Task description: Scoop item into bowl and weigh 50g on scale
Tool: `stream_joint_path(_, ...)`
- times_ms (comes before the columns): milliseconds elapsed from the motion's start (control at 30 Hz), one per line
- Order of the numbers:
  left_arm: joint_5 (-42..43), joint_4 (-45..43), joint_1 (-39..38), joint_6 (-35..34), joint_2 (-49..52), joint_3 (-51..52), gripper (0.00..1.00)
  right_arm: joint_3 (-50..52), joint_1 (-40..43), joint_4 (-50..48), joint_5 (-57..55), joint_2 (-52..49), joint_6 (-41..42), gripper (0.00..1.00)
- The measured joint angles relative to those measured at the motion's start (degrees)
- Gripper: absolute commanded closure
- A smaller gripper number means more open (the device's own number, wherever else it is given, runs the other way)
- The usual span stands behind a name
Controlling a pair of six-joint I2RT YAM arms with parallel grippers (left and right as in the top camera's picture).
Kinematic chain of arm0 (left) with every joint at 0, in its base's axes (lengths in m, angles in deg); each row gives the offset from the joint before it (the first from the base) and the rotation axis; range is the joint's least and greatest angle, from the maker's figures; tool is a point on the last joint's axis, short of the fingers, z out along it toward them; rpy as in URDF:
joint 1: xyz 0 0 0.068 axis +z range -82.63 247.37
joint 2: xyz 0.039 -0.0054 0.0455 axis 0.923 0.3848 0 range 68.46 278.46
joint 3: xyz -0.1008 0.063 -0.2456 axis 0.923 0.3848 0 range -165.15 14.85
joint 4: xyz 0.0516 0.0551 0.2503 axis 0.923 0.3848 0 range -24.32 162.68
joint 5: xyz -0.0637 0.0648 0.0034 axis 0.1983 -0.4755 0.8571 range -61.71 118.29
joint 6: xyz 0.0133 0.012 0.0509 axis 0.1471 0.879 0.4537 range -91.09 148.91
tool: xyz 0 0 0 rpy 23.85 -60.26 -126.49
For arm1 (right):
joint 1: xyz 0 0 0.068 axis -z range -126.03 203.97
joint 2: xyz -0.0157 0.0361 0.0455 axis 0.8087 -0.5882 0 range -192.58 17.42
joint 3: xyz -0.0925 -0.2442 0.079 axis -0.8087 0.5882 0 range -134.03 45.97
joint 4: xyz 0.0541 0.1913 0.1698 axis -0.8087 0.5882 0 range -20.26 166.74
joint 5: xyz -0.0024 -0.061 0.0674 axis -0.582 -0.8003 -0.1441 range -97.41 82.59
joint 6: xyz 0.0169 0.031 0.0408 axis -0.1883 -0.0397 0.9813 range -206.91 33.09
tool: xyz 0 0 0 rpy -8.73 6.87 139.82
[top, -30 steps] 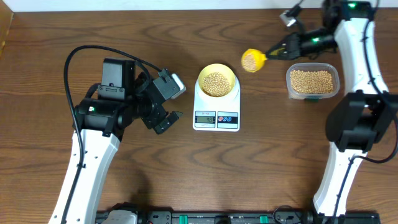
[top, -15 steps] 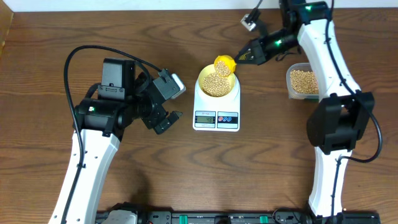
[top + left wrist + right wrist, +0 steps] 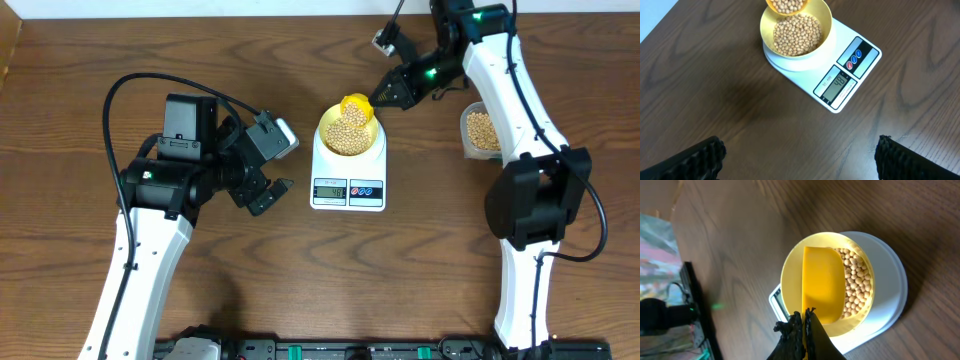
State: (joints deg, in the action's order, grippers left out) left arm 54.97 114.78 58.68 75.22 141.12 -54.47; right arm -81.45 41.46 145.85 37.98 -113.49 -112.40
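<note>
Swung over from the tub [image 3: 480, 130], right gripper [image 3: 385, 97] clamps the scoop [image 3: 357, 104] above the bowl [image 3: 826, 27] of beans [image 3: 347, 138] on the scale [image 3: 348, 190]. Right arm [image 3: 510, 90] half-hides the tub. Display [image 3: 839, 82] digits legible. Left gripper [image 3: 278, 162] gapes left of the scale.

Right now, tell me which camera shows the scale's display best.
Left wrist: the display sits large and unobstructed, digits visible. Overhead shows it small, digits hard to read. Right wrist shows the scale's platform under the bowl, only a sliver of the display visible.
</note>
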Motion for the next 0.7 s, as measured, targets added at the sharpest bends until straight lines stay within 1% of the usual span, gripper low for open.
stream_joint_path(200, 0.0, 0.0, 0.0, 0.0, 0.0, 0.0, 0.02, 0.0, -2.0, -0.3, -1.8, 0.0, -2.5, 0.99)
stream_joint_path(400, 0.0, 0.0, 0.0, 0.0, 0.0, 0.0, 0.02, -0.2, -1.5, -0.3, -2.4, 0.0, -2.7, 0.99)
stream_joint_path(700, 0.0, 0.0, 0.0, 0.0, 0.0, 0.0, 0.02, -3.0, -0.4, -0.1, -2.6, 0.0, -2.5, 0.99)
